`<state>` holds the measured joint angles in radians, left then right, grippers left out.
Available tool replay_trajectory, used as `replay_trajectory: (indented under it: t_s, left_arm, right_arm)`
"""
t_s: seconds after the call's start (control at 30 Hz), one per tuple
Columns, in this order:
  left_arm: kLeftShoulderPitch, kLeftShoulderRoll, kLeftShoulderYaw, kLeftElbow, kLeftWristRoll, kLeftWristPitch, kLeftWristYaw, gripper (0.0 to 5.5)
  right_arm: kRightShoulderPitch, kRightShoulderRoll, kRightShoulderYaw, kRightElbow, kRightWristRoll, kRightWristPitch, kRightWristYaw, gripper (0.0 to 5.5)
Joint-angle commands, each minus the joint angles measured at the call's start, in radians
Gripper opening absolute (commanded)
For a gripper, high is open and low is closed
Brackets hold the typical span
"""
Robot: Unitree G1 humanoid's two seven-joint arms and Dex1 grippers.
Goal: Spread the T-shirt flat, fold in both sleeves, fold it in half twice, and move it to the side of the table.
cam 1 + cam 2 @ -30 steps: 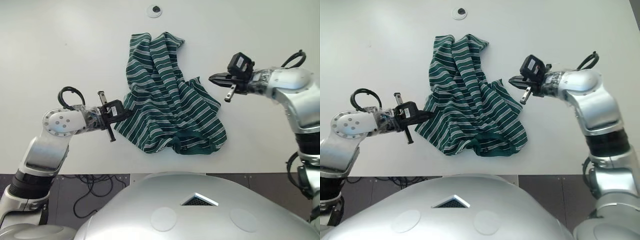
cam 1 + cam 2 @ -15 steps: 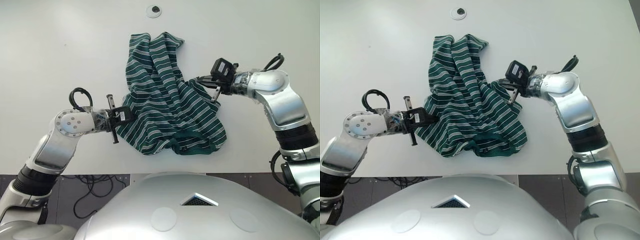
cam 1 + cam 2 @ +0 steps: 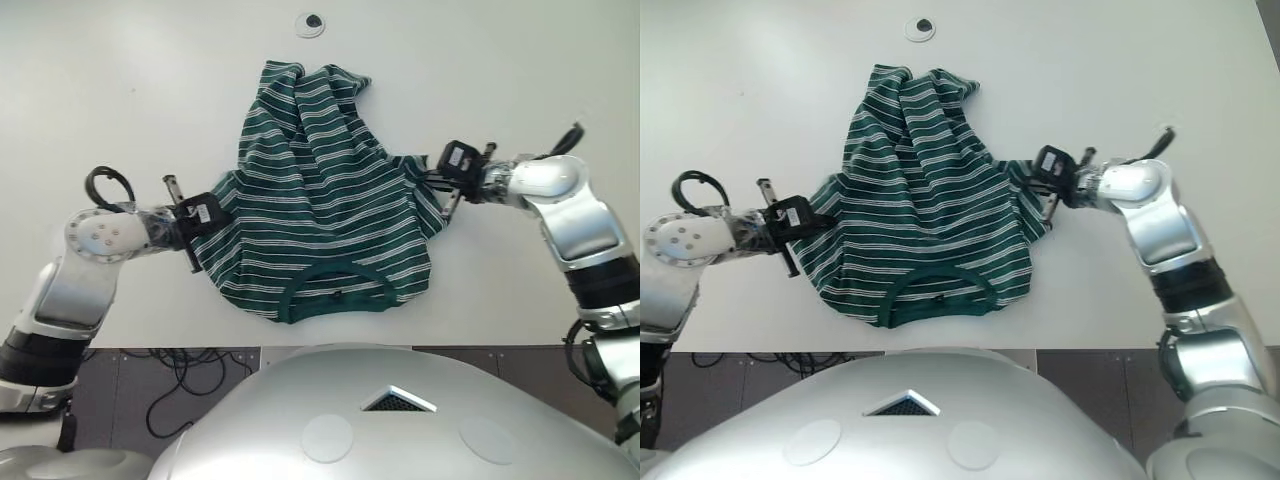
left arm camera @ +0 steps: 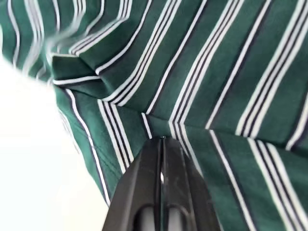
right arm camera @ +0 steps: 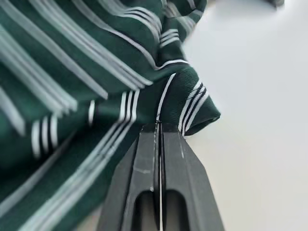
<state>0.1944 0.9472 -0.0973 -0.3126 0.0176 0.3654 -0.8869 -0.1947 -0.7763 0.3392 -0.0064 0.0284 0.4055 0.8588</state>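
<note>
A dark green T-shirt (image 3: 320,210) with white stripes lies on the white table (image 3: 110,90), its collar toward the near edge and its far end bunched up. My left gripper (image 3: 213,212) is shut on the shirt's left edge; in the left wrist view its fingers (image 4: 162,144) pinch a fold of the striped cloth (image 4: 207,72). My right gripper (image 3: 432,180) is shut on the shirt's right sleeve; in the right wrist view its fingertips (image 5: 159,129) clamp the sleeve cuff (image 5: 185,98). The cloth is stretched between the two grippers.
A small round white fitting (image 3: 310,22) with a dark centre sits on the table beyond the shirt. Bare table spreads to the left, right and far side. The table's near edge (image 3: 150,347) runs just below the collar, with cables on the floor beneath.
My right gripper has closed on the right sleeve and pulled it right. My left gripper has drawn the left edge outward. The shirt's lower part is now spread wider, with the collar showing.
</note>
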Motion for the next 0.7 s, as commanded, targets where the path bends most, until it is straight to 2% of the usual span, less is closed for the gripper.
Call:
replay_trajectory:
  t_s: [0.03, 0.23, 0.3, 0.4, 0.47, 0.6, 0.7]
  left_arm:
    - [0.035, 0.019, 0.03, 0.013, 0.002, -0.001, -0.003, 0.02]
    - [0.066, 0.004, 0.047, -0.045, -0.033, 0.031, -0.019, 0.02]
    - [0.042, -0.02, 0.08, -0.063, -0.084, 0.047, -0.019, 0.02]
    - [-0.122, -0.1, 0.176, -0.058, -0.253, 0.101, -0.015, 0.02]
    - [-0.268, -0.143, 0.192, 0.0, -0.331, 0.138, -0.02, 0.02]
    - [-0.66, -0.295, -0.046, 0.468, -0.071, 0.044, 0.136, 0.02]
    - [-0.848, -0.453, -0.156, 0.832, 0.049, -0.106, 0.218, 0.02]
  right_arm:
    - [0.118, -0.087, -0.013, -0.025, -0.024, 0.043, 0.037, 0.0]
    - [0.197, -0.153, -0.027, -0.148, -0.01, 0.053, 0.098, 0.0]
    - [0.167, -0.129, -0.055, -0.147, -0.008, 0.052, 0.072, 0.0]
    - [-0.034, -0.03, -0.15, -0.073, 0.066, 0.1, 0.031, 0.0]
    - [-0.162, 0.018, -0.154, -0.016, 0.089, 0.119, 0.048, 0.0]
    - [-0.392, 0.229, -0.077, 0.296, 0.041, 0.055, -0.013, 0.0]
    - [-0.525, 0.41, -0.065, 0.574, 0.004, -0.038, -0.119, 0.0]
